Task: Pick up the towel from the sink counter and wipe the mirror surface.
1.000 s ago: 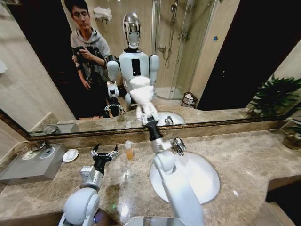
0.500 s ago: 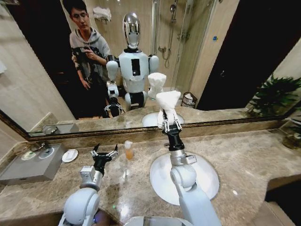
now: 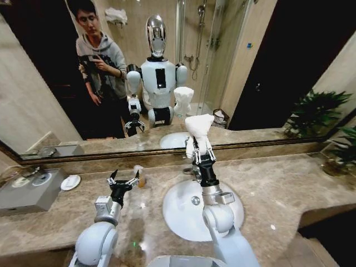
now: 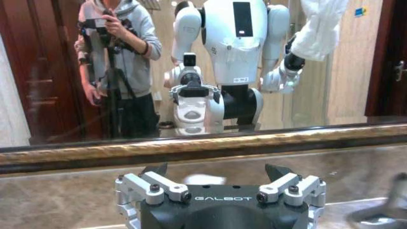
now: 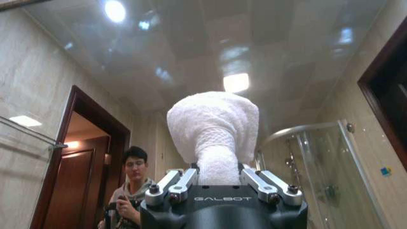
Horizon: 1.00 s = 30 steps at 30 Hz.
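We log the right gripper (image 3: 196,159), clamped on the towel (image 3: 198,127), now shifted rightward to centre frame clear of the mirror (image 3: 267,72), not wiping at this moment; left gripper (image 3: 123,181) spread open, idle, lower left above the counter (image 3: 289,189).

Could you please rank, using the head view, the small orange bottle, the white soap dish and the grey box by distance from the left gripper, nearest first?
From the left gripper, open above the sink counter:
1. Small orange bottle, just to its right, near the mirror ledge.
2. White soap dish, farther off to its left.
3. Grey box, beyond the dish at the counter's far left end.
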Tool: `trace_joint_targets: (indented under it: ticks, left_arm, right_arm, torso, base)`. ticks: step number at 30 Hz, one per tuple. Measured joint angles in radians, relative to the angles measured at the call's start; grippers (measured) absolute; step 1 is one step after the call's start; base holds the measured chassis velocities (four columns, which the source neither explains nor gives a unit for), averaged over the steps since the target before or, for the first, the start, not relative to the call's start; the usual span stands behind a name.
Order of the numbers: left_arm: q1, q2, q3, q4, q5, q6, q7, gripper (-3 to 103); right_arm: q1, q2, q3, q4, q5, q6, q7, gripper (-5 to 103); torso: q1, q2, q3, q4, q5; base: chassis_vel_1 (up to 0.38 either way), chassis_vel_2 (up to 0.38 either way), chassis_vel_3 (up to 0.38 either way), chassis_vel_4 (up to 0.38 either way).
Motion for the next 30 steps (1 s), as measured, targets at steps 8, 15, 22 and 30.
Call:
trace_joint_targets:
  ticks: [8, 15, 22, 30]
  left_arm:
    - [0.000, 0.000, 0.000, 0.000, 0.000, 0.000, 0.000, 100]
    - [0.000, 0.000, 0.000, 0.000, 0.000, 0.000, 0.000, 100]
    - [0.000, 0.000, 0.000, 0.000, 0.000, 0.000, 0.000, 100]
    - [0.000, 0.000, 0.000, 0.000, 0.000, 0.000, 0.000, 100]
  right_arm:
    - [-0.079, -0.006, -0.027, 0.004, -0.019, 0.047, -0.009, 22]
    - [-0.107, -0.012, -0.025, 0.001, -0.024, 0.072, -0.012, 22]
    - [-0.127, -0.023, -0.026, -0.003, -0.020, 0.103, -0.012, 22]
    - [-0.127, -0.024, -0.024, -0.021, -0.019, 0.112, -0.009, 22]
  torso:
    - [0.000, 0.000, 0.000, -0.0006, -0.0001]
    - [0.000, 0.000, 0.000, 0.0006, 0.0006]
    - [0.000, 0.000, 0.000, 0.0001, -0.0004]
    - [0.000, 0.000, 0.000, -0.0003, 0.0003]
  base:
    - [-0.299, -0.295, 0.291, 0.304]
    - [-0.124, -0.155, 0.154, 0.105]
    - [0.100, 0.019, -0.092, 0.002]
    - [0.127, -0.123, -0.142, 0.136]
